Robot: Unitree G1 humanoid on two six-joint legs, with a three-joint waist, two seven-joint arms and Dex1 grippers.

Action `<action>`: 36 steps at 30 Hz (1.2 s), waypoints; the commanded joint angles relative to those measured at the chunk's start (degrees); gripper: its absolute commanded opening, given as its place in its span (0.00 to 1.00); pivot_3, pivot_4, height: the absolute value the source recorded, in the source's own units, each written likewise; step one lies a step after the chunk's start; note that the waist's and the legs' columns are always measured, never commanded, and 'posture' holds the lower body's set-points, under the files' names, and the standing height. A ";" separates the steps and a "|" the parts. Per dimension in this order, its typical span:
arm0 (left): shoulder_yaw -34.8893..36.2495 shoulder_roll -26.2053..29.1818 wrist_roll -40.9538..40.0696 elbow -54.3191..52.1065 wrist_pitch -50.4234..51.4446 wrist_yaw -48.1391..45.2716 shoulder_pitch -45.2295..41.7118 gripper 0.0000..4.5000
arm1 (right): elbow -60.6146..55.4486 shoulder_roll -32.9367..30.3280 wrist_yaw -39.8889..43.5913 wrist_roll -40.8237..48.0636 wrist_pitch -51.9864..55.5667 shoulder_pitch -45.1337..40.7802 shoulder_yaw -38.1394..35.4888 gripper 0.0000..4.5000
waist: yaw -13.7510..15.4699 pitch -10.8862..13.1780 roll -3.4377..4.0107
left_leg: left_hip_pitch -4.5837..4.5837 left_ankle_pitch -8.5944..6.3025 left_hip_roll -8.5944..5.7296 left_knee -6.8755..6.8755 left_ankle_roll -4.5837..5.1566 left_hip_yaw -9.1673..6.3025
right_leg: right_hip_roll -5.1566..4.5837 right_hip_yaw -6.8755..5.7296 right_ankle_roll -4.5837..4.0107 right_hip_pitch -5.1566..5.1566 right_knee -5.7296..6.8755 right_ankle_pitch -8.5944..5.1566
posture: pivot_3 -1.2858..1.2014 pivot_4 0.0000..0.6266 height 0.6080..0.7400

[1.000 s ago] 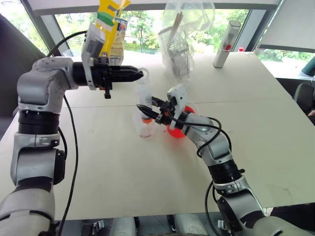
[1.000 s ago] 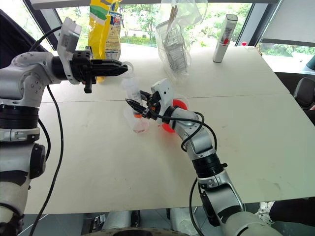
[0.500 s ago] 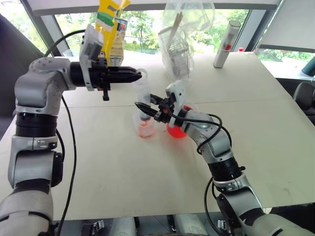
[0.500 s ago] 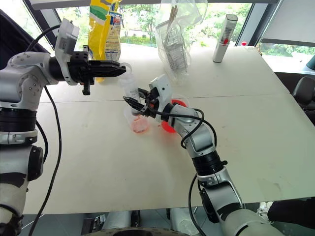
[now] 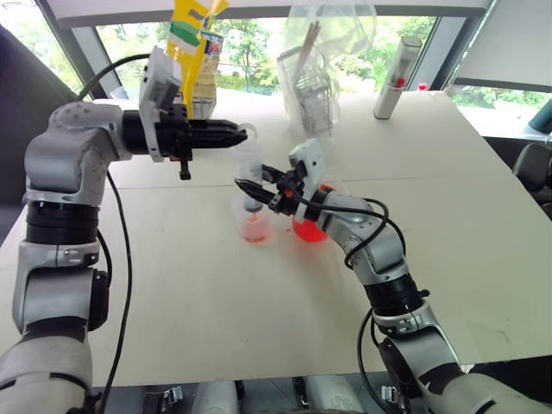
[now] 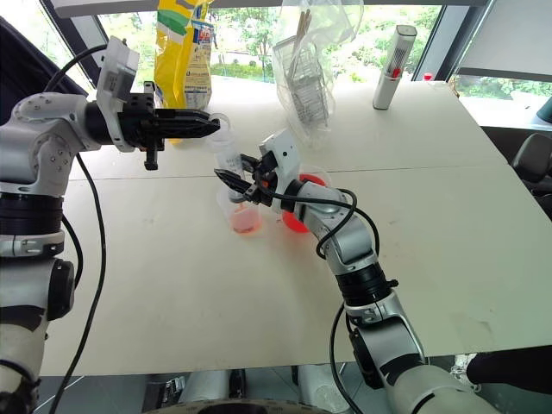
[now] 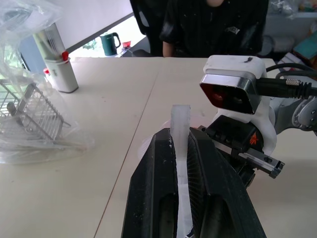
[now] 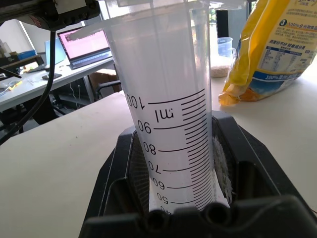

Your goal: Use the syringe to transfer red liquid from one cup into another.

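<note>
The small cup (image 5: 256, 226) stood on the table (image 5: 216, 293) and held a shallow layer of red liquid (image 5: 256, 231). Just beside it, toward the right arm, stood the spouted beaker (image 5: 312, 226), partly hidden by the right wrist, with bright red liquid in its lower part. The syringe (image 8: 171, 99) stood near upright with its tip down in the small cup. Its barrel appeared clear, with no red visible in the upper section.

At the far edge of the table were a yellow bag (image 5: 194, 52), a clear plastic bag (image 5: 323, 60) containing a wire rack (image 7: 34, 116), and a white-grey capped tube (image 5: 396, 78) with a red mark.

The syringe barrel carried black graduation lines with the numerals 100, 90, 80, 70, 60 and 50 and the unit "ml". The yellow bag carried "100%" followed by small characters that could not be read.

The right gripper (image 5: 259, 187) reached across toward the left, roughly level, with its jaws clenched on the syringe barrel at the lower graduations. The left gripper (image 5: 231, 131) extended level toward the right, above the cup, with its fingers (image 7: 158, 188) clamped on the flat plunger top of the syringe. A person in dark clothing (image 7: 218, 25) sat beyond the table.
</note>
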 commanded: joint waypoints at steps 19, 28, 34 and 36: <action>3.12 7.38 -1.25 1.39 2.16 0.38 1.63 0.99 | -4.46 2.23 -0.65 2.92 -1.75 -2.24 -2.65 0.31 | -0.09 0.00 -0.01 | -0.01 0.00 0.01 -0.04 0.00 -0.07 | 0.00 0.00 0.00 -0.02 -0.03 0.00 | 0.52 0.24 0.99; 0.71 9.38 -0.28 -1.36 -0.17 -2.34 7.87 0.99 | -8.48 1.44 -2.53 7.56 4.79 -4.02 -6.16 0.31 | 0.12 -0.01 -0.03 | -0.06 0.00 0.01 -0.03 0.00 -0.06 | -0.05 -0.03 -0.01 -0.02 -0.05 0.00 | 0.52 0.24 0.99; -1.70 8.63 1.67 -1.79 -3.47 -3.81 9.30 0.99 | -12.90 -2.12 -8.86 15.29 17.57 -12.80 -14.81 0.31 | 0.09 0.00 -0.02 | -0.05 0.00 0.00 -0.05 0.00 -0.08 | -0.13 -0.03 -0.01 -0.03 -0.05 0.00 | 0.52 0.24 0.99; -2.20 8.07 1.81 -1.75 -4.04 -4.30 9.12 0.99 | -13.61 -4.91 -11.04 17.72 22.73 -16.29 -17.91 0.31 | 0.08 -0.01 -0.02 | -0.05 0.00 0.01 -0.07 0.00 -0.07 | -0.13 -0.03 -0.01 -0.04 -0.06 0.00 | 0.52 0.24 0.99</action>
